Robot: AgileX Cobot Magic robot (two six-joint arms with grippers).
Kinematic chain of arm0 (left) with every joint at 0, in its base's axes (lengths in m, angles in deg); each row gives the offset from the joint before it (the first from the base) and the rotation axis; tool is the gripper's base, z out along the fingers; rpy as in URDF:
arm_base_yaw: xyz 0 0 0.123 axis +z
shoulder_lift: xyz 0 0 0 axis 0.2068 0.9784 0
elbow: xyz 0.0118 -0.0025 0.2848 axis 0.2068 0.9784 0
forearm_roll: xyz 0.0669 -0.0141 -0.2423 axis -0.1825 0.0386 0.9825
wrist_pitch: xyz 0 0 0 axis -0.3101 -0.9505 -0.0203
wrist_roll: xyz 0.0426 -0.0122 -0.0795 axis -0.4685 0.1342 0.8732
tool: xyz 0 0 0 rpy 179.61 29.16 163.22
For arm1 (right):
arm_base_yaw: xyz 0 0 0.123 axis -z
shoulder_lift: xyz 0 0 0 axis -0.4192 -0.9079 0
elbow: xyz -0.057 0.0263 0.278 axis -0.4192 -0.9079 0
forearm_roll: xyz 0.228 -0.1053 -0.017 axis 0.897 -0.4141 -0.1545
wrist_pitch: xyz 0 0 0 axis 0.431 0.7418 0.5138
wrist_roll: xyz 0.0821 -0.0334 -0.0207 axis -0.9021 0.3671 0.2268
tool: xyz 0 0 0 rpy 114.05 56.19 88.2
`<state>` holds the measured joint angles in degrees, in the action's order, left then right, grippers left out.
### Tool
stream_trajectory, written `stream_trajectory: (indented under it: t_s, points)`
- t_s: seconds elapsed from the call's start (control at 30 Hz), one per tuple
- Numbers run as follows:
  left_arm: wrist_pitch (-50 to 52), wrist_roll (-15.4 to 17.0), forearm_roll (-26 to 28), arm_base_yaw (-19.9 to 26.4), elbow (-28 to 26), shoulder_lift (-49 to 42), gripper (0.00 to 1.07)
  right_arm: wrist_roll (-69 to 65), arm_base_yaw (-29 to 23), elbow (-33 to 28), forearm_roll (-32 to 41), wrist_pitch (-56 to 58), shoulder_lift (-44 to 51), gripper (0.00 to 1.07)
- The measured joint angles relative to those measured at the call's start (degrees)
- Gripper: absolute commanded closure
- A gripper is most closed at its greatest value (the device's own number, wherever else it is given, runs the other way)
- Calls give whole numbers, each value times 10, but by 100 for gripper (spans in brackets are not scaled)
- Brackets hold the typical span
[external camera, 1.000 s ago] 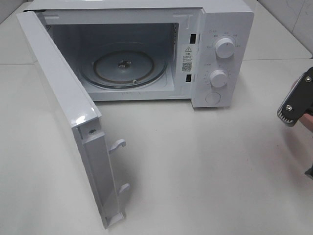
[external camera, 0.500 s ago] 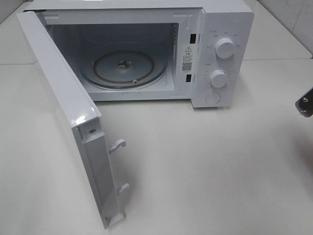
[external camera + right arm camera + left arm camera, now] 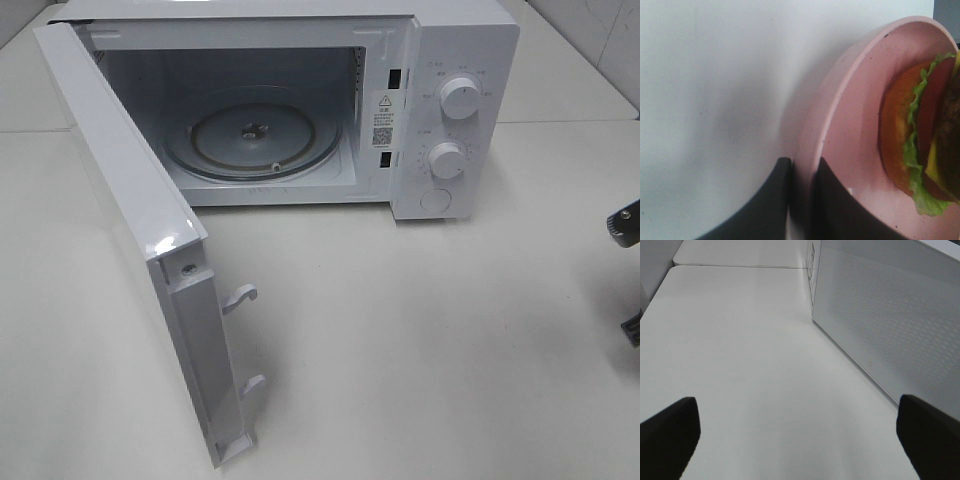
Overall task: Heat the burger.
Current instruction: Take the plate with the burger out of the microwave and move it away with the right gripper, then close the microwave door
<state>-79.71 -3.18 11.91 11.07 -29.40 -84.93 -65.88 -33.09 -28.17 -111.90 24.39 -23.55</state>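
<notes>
A wide white desk [image 3: 420, 340] fills the scene, and on it sits a white microwave [image 3: 455, 60] toward the back, its door [image 3: 130, 230] swung all the way out toward the front left, two latch hooks sticking off the door's free edge. Inside the lit cavity, the round glass turntable [image 3: 252, 135] lies flat and bare on the floor of the oven. On the control panel to the right of the opening, two white knobs stand one above the other, the upper knob [image 3: 459, 98] and the lower knob [image 3: 446, 160], with a round button below them. Over at the far right edge of the high view, only a dark sliver of the right gripper [image 3: 801, 200] pokes in, well apart from the microwave. The right wrist view tells more: the jaws are pinched together on the rim of a pink plate [image 3: 855, 125], one finger outside the rim and one inside. The burger [image 3: 927, 135] sits on that plate, bun, green lettuce and dark filling stacked, held clear of the oven and out at the right side of the desk. The left gripper [image 3: 800, 440] hangs low over bare desk beside the perforated face of the open door, its jaws spread wide apart with nothing between them.
</notes>
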Motion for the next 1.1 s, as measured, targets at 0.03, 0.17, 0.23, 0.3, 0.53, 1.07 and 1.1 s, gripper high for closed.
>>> stream_trajectory:
  t_s: [0.03, 0.17, 0.23, 0.3, 0.53, 1.07, 1.1]
  points:
    - [0, 0, 0, 0, 0, 0, 6, 0, 0, 0, 0, 0, 0, 98]
    - [0, 0, 0, 0, 0, 0, 6, -67, 1, 1, -28, -1, -37, 94]
    - [0, 0, 0, 0, 0, 0, 6, -79, 1, 1, -37, 1, -50, 91]
    - [0, 0, 0, 0, 0, 0, 6, -82, 1, 1, -41, 3, -55, 89]
    - [0, 0, 0, 0, 0, 0, 6, -93, 1, 12, -42, -5, -64, 60]
    - [0, 0, 0, 0, 0, 0, 6, 6, 1, 52, 69, -18, -60, 38]
    - [0, 0, 0, 0, 0, 0, 6, 35, 1, 59, 93, -18, -52, 38]
